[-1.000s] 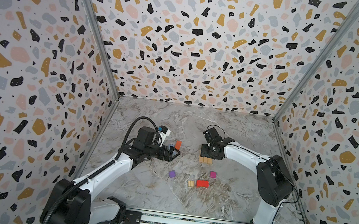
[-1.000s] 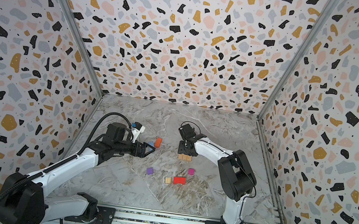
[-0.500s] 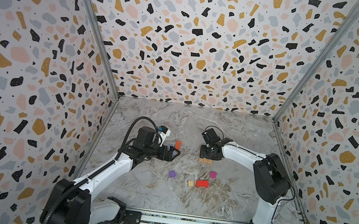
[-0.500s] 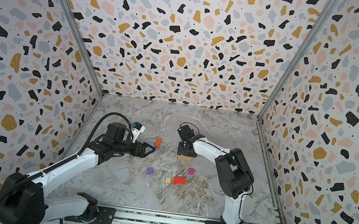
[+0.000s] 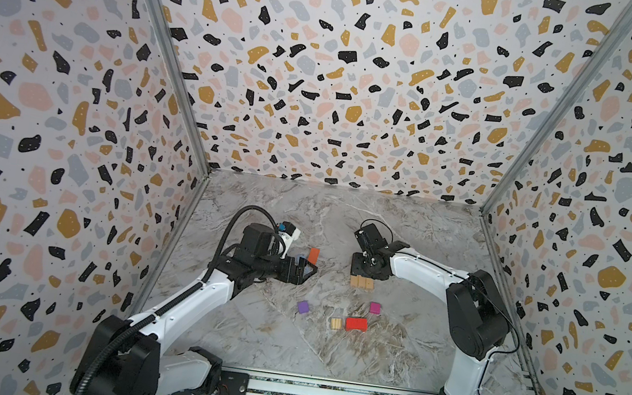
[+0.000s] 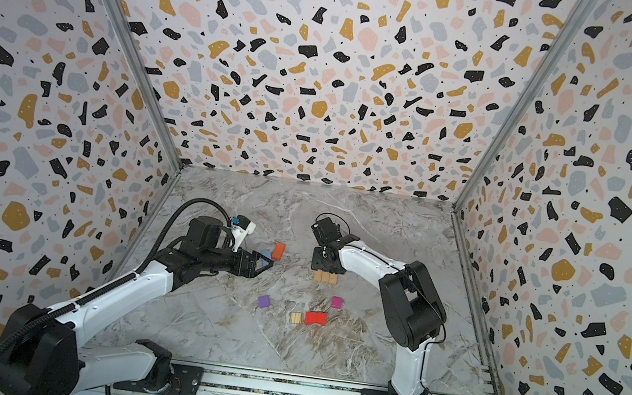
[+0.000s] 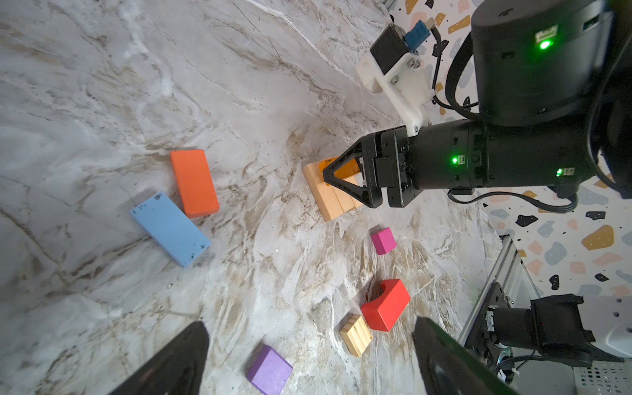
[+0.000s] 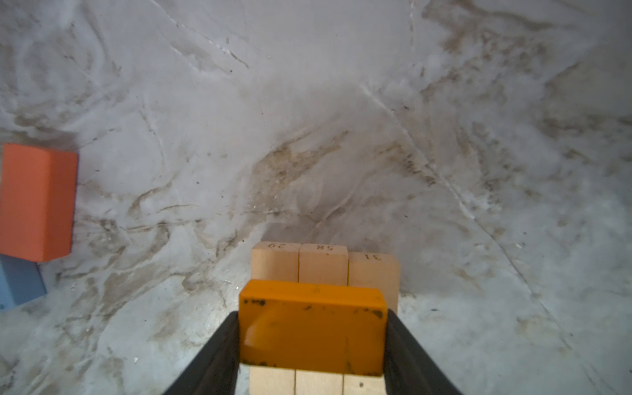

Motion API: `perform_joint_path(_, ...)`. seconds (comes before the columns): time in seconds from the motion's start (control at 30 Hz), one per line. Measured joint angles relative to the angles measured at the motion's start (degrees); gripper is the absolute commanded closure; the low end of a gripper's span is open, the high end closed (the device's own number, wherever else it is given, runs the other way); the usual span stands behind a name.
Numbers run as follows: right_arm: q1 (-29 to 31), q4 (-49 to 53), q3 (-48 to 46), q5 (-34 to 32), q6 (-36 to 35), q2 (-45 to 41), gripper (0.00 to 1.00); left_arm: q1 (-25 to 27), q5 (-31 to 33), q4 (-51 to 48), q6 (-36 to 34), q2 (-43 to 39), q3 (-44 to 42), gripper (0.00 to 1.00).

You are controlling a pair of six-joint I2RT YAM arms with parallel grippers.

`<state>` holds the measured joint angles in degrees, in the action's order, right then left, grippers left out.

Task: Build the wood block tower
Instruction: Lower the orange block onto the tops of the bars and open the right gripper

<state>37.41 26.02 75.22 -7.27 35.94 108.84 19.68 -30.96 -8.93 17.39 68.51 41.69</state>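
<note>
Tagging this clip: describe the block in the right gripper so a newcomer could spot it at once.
Near the middle of the marble table, the right gripper hangs over three tan planks laid side by side. Its fingers clamp an amber-yellow block, the only one gripped and yellower than the orange block.

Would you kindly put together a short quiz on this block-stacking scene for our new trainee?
1. True or false: the right claw grips a yellow-orange flat wooden block.
2. How many tan wooden planks lie side by side under that block? A two, B three, C five.
3. Fill in: the left claw stands ___ and holds nothing.
Key: 1 true; 2 B; 3 open.
</note>
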Motion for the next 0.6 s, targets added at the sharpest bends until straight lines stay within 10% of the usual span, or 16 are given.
perform_joint_path(0.6, 0.0, -0.1, 0.0, 0.0, 0.1, 0.7, 0.5, 0.0, 0.0, 0.0, 0.0, 0.0, 0.0, 0.05)
